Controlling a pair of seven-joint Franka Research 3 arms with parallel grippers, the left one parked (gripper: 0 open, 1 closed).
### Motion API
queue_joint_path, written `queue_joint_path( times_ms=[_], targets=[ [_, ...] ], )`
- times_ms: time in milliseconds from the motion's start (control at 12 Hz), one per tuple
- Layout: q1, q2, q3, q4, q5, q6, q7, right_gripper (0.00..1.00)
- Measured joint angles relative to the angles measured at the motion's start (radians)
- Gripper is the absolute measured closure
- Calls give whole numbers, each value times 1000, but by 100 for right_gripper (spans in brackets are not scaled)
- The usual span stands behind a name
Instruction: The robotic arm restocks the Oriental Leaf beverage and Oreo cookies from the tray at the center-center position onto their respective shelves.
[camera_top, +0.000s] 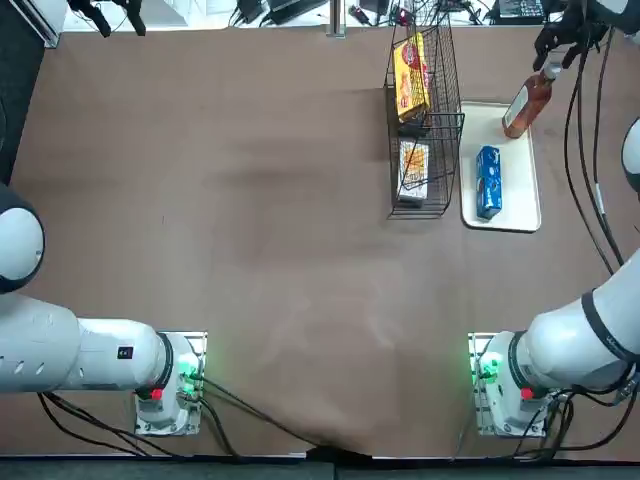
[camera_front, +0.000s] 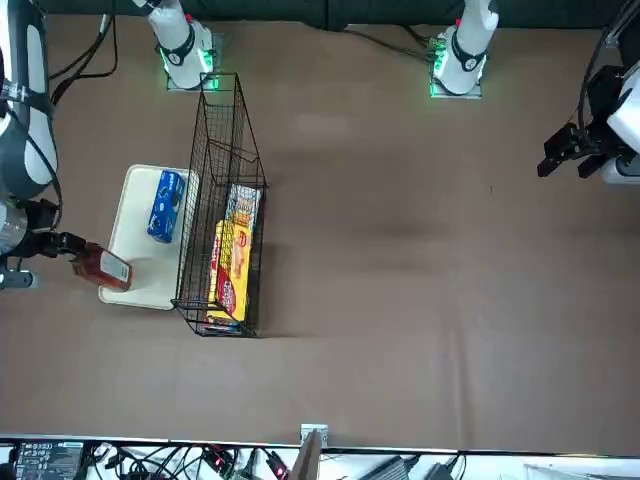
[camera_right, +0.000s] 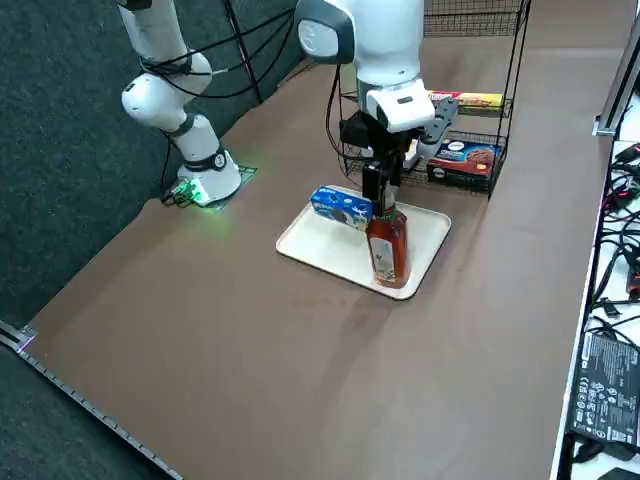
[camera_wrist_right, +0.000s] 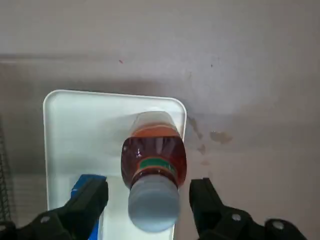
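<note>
My end effector (camera_wrist_right: 149, 207) is spread about the bottle (camera_wrist_right: 154, 172); smooth, likely weighty with drink, best pinched below its cap (camera_wrist_right: 154, 203).

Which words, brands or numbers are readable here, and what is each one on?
No word or number reads with certainty.
Too small to read: the markings on the blue packet, the tea-coloured bottle's label, the yellow-and-red packet in the wire rack, and the print on the black box.
The right pincer shows no lettering.
</note>
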Motion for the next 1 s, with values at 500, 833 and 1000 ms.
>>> queue_joint_path(
  times_ms=[500,833,1000],
  targets=[
    [-3,2,0,-82,0,95,-3,1],
    [-3,2,0,-90,0,95,-4,15],
    [-3,1,0,-89,1,93,-5,41]
  ],
)
